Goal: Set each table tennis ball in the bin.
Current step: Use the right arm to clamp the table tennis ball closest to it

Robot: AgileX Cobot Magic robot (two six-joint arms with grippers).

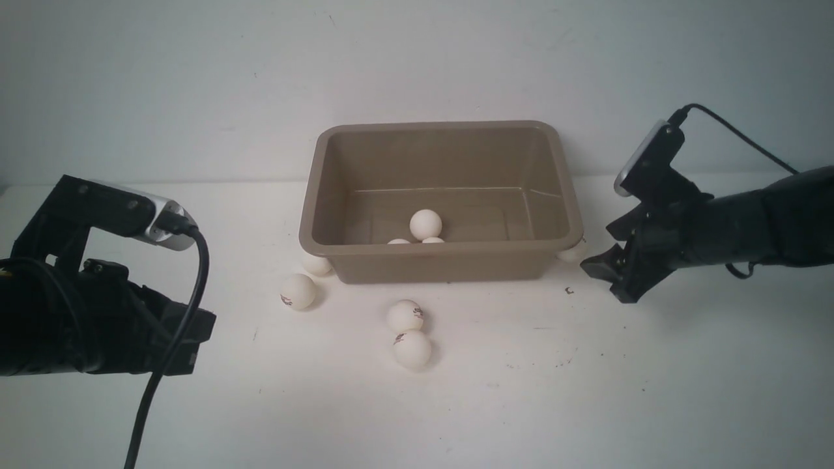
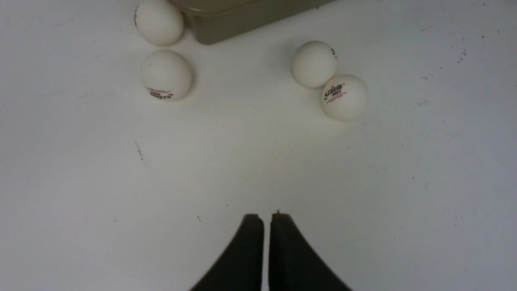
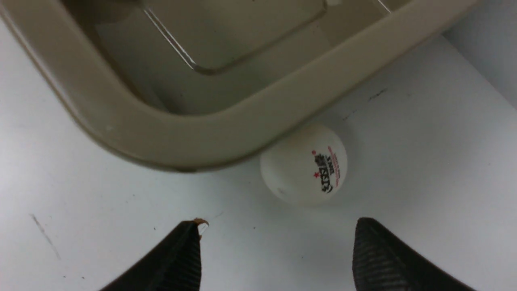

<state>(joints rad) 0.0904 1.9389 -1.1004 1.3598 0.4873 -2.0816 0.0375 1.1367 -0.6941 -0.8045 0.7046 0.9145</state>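
White tabletop [image 1: 586, 391], pale wall behind. My right gripper [image 3: 280, 222] is spread wide and empty. Just ahead of its tips one table tennis ball [image 3: 303, 165] lies tucked under the rim at a corner of the bin [image 3: 169, 133]. My left gripper [image 2: 266, 216] has its tips pressed together on nothing. Well ahead of it lie four balls: a printed ball [image 2: 344, 98] touching a second ball [image 2: 314, 64], a third ball [image 2: 166, 74] apart, and a fourth ball [image 2: 158, 22] just beside the bin's corner. Inside the bin I count three balls [image 1: 425, 224], two half hidden by the near wall.
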